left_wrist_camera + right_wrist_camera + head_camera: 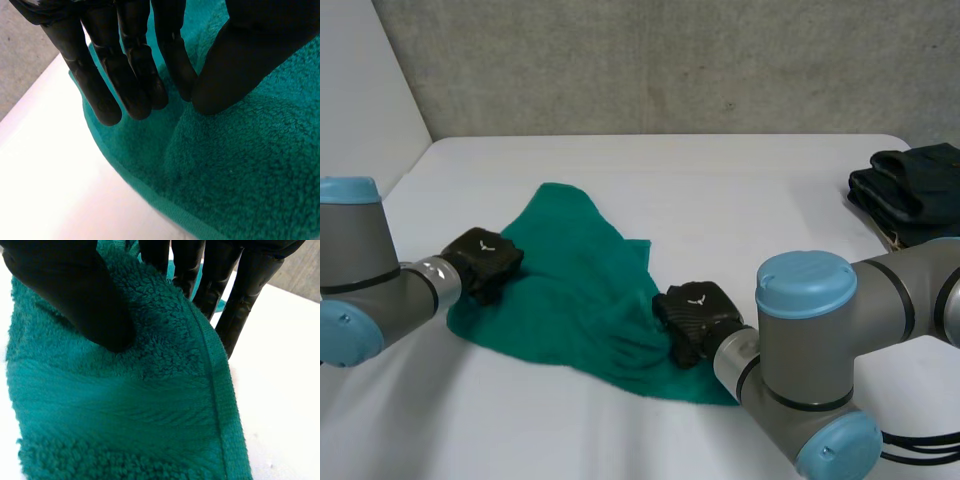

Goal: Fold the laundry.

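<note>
green towel (575, 290) lies rumpled and spread on the white table (740, 180), one corner reaching away from the robot and its broad lower edge nearest the robot.

the left hand (480, 262) sits on the towel's left edge, the left arm coming in from beyond that edge. in the left wrist view its fingers (110, 75) are nearly straight and held together over the towel's hem, while the thumb (235, 65) presses down into the pile. thumb and nearest finger meet on a small raised ridge of the cloth and pinch it.

the right hand (692, 312) is at the towel's right edge, close to the near right corner. in the right wrist view its thumb (75, 295) lies on top of the terry cloth and its fingers (245, 295) run behind the hemmed edge, so that edge is clamped between them and lifted a little off the table.

a pile of dark clothes (910, 190) lies well apart from the towel, far beyond its right edge.
</note>
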